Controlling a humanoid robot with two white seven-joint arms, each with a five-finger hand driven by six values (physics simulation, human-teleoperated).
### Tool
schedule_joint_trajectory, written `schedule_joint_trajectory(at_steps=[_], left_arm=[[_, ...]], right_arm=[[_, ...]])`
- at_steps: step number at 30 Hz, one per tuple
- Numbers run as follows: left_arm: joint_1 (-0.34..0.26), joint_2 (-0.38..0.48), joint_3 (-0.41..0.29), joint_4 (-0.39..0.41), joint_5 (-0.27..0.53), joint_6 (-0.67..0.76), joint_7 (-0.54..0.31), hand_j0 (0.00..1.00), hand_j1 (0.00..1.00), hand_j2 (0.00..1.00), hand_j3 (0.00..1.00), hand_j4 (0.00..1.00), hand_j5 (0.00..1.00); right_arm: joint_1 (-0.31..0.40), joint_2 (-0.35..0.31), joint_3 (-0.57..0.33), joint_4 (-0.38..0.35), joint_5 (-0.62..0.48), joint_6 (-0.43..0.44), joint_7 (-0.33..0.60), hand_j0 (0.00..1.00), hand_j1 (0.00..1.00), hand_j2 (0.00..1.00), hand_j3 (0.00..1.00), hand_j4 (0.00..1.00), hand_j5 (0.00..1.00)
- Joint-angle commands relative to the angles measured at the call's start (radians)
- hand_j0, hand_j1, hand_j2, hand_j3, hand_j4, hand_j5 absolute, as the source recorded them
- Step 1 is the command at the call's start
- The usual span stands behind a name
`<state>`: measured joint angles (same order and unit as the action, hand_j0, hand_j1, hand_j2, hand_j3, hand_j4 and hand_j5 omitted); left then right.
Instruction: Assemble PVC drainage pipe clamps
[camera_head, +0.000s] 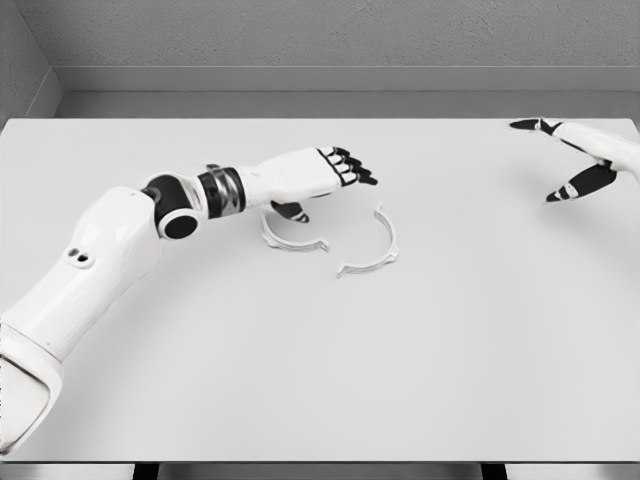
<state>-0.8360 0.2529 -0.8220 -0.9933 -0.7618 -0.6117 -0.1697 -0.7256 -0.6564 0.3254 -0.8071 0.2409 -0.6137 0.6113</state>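
Note:
Two white half-ring clamp pieces lie on the white table (320, 380) near its middle. One clamp half (294, 238) sits partly under my left hand. The other clamp half (375, 245) lies just to its right, apart from it. My left hand (335, 170) hovers over the first piece, palm down, fingers extended and loosely bent, thumb hanging toward the piece, holding nothing. My right hand (575, 155) is at the far right edge, well away from both pieces, fingers spread and holding nothing.
A grey wall (320, 40) runs behind the table's far edge. The table's front edge (320, 462) lies close to the bottom of the view.

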Motion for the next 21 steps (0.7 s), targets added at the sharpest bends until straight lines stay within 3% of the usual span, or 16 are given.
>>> schedule_joint_trajectory(at_steps=[1, 21], left_arm=[[0.000, -0.023, -0.005, 0.001, 0.006, 0.001, -0.005, 1.00, 1.00, 1.00, 1.00, 1.00, 1.00], [0.008, 0.012, -0.032, -0.012, 0.015, 0.001, -0.005, 1.00, 1.00, 1.00, 1.00, 1.00, 1.00]], right_arm=[[0.000, -0.026, -0.015, -0.001, -0.034, 0.003, 0.000, 1.00, 1.00, 1.00, 1.00, 1.00, 1.00], [0.006, -0.017, -0.006, -0.021, -0.035, 0.003, 0.000, 1.00, 1.00, 1.00, 1.00, 1.00, 1.00]])
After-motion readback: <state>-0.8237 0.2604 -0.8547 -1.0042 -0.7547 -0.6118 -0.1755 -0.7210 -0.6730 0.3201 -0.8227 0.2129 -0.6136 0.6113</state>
